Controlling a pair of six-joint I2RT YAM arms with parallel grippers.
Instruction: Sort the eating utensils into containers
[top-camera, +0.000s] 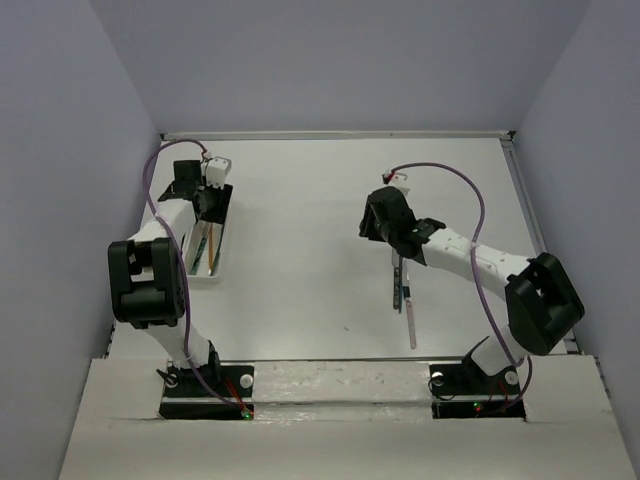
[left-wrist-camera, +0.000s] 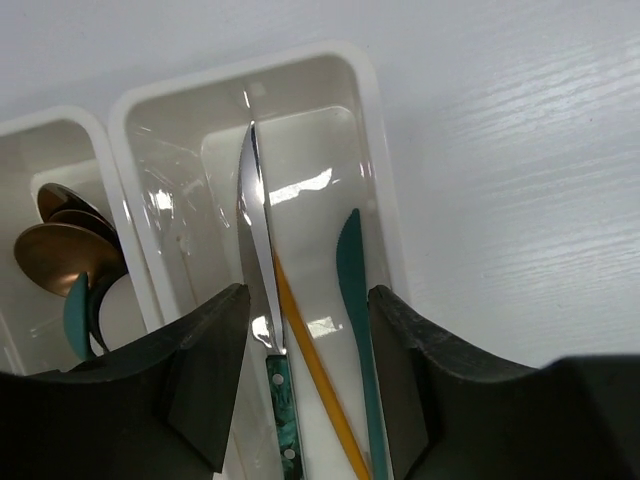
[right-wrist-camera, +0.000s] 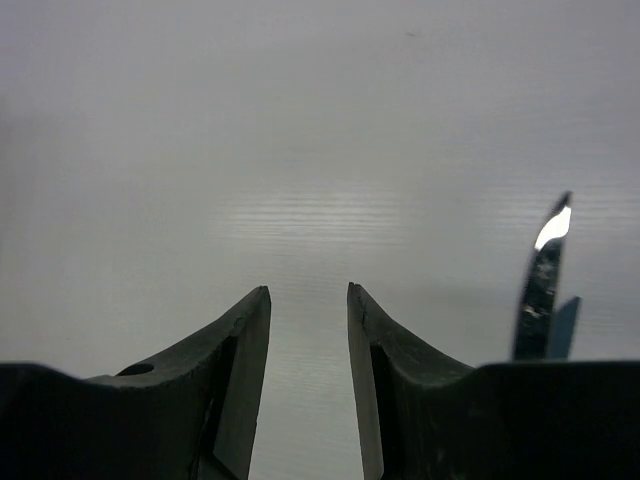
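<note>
Left end effector (left-wrist-camera: 305, 300): at the upper left of the top view, over the pair of white containers. Its fingers are spread wide and grip nothing. In the left wrist view they straddle the right-hand container (left-wrist-camera: 385, 215). Three utensils lie lengthwise in this container: a silver knife (left-wrist-camera: 258, 220) with a mottled green handle, a slim gold utensil (left-wrist-camera: 305, 350) just beside it, and a teal knife (left-wrist-camera: 352, 270) along the right wall. The knife's green handle passes between the fingers; no contact with either finger can be seen. The left-hand container (left-wrist-camera: 50, 125), at the left edge of that view, holds stacked bronze-coloured spoons (left-wrist-camera: 55, 260) and a teal utensil (left-wrist-camera: 78, 315). Right end effector (right-wrist-camera: 308, 295): right of centre in the top view, above the white table (top-camera: 300, 200). Its fingers are narrowly parted with bare table showing in the gap; nothing is pinched. Three utensils lie loose on the table just below it in the top view: a dark utensil (top-camera: 399, 285), a slim blue-grey utensil and a pale pink utensil (top-camera: 411, 322), close together and roughly parallel. In the right wrist view a shiny dark blade tip stands at the lower right, outside the fingers. A purple cable (top-camera: 480, 230) arches over the right arm. Nothing lies between either end effector and the items beneath it.
</note>
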